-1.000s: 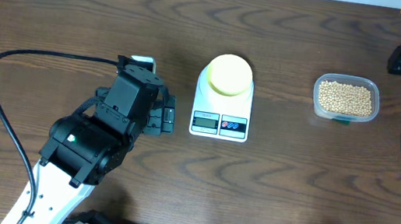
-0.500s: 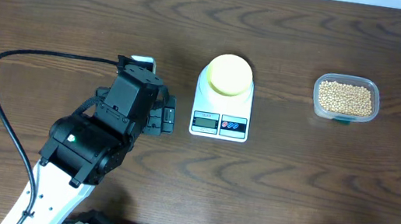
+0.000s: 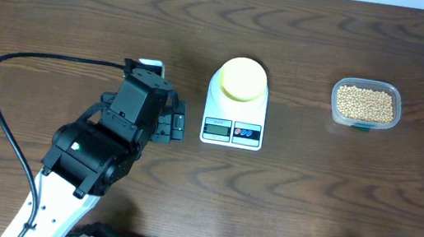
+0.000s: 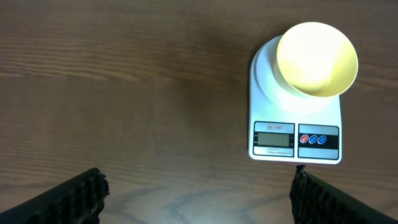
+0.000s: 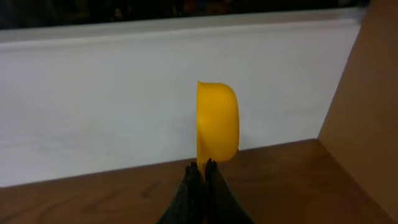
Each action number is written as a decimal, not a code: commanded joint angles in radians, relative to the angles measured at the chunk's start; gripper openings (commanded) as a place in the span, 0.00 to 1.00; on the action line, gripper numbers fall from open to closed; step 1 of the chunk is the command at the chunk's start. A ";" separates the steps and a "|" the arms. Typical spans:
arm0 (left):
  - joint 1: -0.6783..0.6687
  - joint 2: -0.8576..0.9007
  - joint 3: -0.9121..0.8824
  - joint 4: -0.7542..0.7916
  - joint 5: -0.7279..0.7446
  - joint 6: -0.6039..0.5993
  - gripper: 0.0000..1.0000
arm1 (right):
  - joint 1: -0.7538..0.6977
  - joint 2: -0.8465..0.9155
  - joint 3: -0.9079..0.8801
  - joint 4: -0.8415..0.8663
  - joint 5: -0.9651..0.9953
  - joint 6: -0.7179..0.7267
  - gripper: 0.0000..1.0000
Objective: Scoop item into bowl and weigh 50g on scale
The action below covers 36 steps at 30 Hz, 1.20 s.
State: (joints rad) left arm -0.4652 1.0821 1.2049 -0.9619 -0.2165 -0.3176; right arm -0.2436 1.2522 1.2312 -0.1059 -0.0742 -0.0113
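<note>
L gripper (image 4: pixel 199 180): fingers wide apart, empty. R gripper (image 5: pixel 200 171): clamped on yellow scoop (image 5: pixel 217 121). 1 bowl (image 4: pixel 316 59) atop 1 scale (image 4: pixel 296 134); 1 tub (image 3: pixel 334 98), beans (image 3: pixel 366 104) too many to count.

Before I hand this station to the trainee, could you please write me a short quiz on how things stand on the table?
1. True or false: the bowl stands on the round platform of the scale.
2. Where are the beans? A: in the bowl. B: in the clear tub, to the right of the scale in the overhead view. C: spilled on the table.
3. Fill in the word: the right tool is shut on the handle of a bright yellow ____.

Key
1. True; the bowl is empty.
2. B.
3. scoop, held up on edge near the far corner of the table.
</note>
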 commanded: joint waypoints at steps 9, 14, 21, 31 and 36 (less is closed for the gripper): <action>0.005 0.002 0.010 -0.002 -0.020 -0.002 0.96 | -0.026 0.005 0.017 0.054 -0.008 -0.013 0.01; 0.005 0.002 0.010 -0.002 -0.020 -0.002 0.96 | -0.032 0.005 0.017 0.054 -0.011 -0.012 0.01; 0.005 0.002 0.010 -0.002 -0.020 -0.002 0.96 | -0.032 0.005 0.017 0.054 -0.047 0.019 0.01; 0.005 0.002 0.010 -0.002 -0.020 -0.002 0.96 | -0.031 0.005 0.017 0.048 -0.123 0.190 0.01; 0.005 0.002 0.010 -0.002 -0.020 -0.002 0.96 | -0.031 0.005 0.017 0.088 -0.214 0.198 0.01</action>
State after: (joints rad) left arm -0.4652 1.0821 1.2049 -0.9619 -0.2165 -0.3176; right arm -0.2707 1.2522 1.2316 -0.0326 -0.2176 0.1509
